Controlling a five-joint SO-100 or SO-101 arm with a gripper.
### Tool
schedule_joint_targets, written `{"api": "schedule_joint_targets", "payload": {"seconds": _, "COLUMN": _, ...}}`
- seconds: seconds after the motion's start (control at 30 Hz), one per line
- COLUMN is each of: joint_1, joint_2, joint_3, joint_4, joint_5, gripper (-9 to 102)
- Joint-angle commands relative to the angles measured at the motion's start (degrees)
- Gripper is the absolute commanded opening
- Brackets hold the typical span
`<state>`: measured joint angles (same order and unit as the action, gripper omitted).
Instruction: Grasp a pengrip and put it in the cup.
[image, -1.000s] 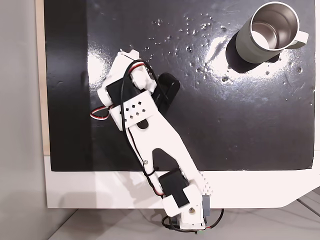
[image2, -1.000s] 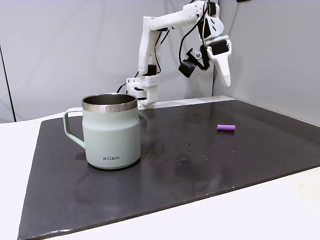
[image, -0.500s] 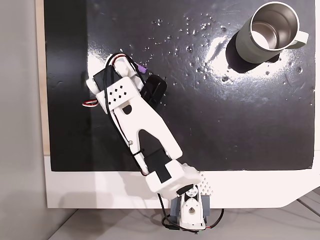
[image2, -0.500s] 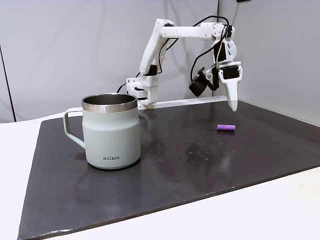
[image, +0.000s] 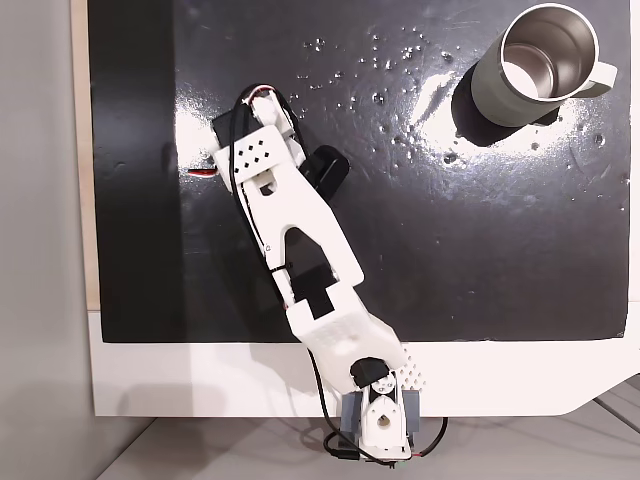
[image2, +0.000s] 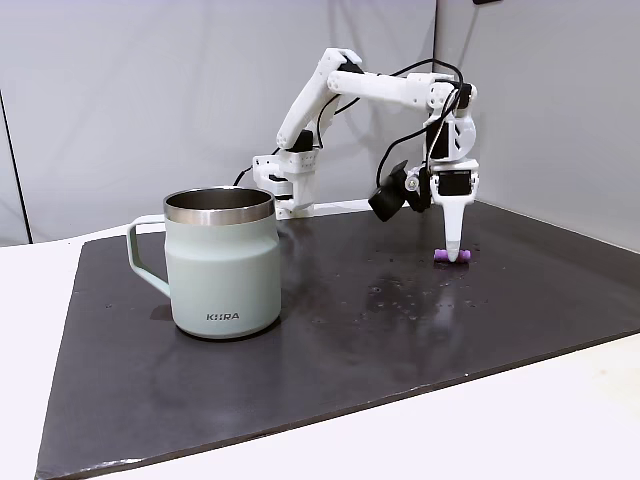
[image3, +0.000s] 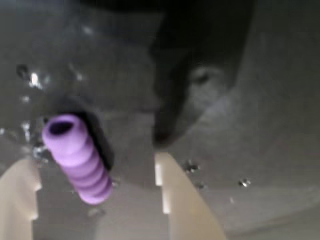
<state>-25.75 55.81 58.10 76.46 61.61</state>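
While the cup stands well apart, the end effector straddles the pengrip — fingers spread, unobstructed

pengrip half behind the arm

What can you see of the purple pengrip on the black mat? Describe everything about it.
The pengrip is a small light-purple tube with rounded ribs along its length and an open hollow end, and it looks soft and rubbery. It lies on its side on the glossy black mat, far from the cup. In the wrist view it sits between the two pale fingers of the open gripper, nearer the left one, with no clear contact yet. In a fixed view the fingertips reach down right at it.
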Motion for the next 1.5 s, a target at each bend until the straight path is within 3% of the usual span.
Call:
{"api": "schedule_joint_targets", "payload": {"seconds": 0.0, "joint_1": 0.62, "joint_2": -0.44, "joint_3": -3.96, "joint_4": 0.79, "joint_5": 0.62, "gripper": 22}}
{"api": "schedule_joint_targets", "payload": {"seconds": 0.2, "joint_1": 0.7, "joint_2": -2.72, "joint_3": -5.36, "joint_4": 1.23, "joint_5": 1.32, "gripper": 20}}
{"api": "schedule_joint_targets", "payload": {"seconds": 0.57, "joint_1": 2.9, "joint_2": -2.72, "joint_3": -5.27, "joint_4": 2.2, "joint_5": 1.05, "gripper": 0}}
{"api": "schedule_joint_targets", "payload": {"seconds": 0.9, "joint_1": 2.81, "joint_2": 0.44, "joint_3": -5.54, "joint_4": 2.55, "joint_5": 0.44, "gripper": 0}}
{"api": "schedule_joint_targets", "payload": {"seconds": 1.23, "joint_1": 3.16, "joint_2": 13.45, "joint_3": -4.57, "joint_4": 8.09, "joint_5": -9.05, "gripper": 0}}
{"api": "schedule_joint_targets", "payload": {"seconds": 1.47, "joint_1": 11.6, "joint_2": 21.62, "joint_3": -8.61, "joint_4": 17.84, "joint_5": -19.86, "gripper": 0}}
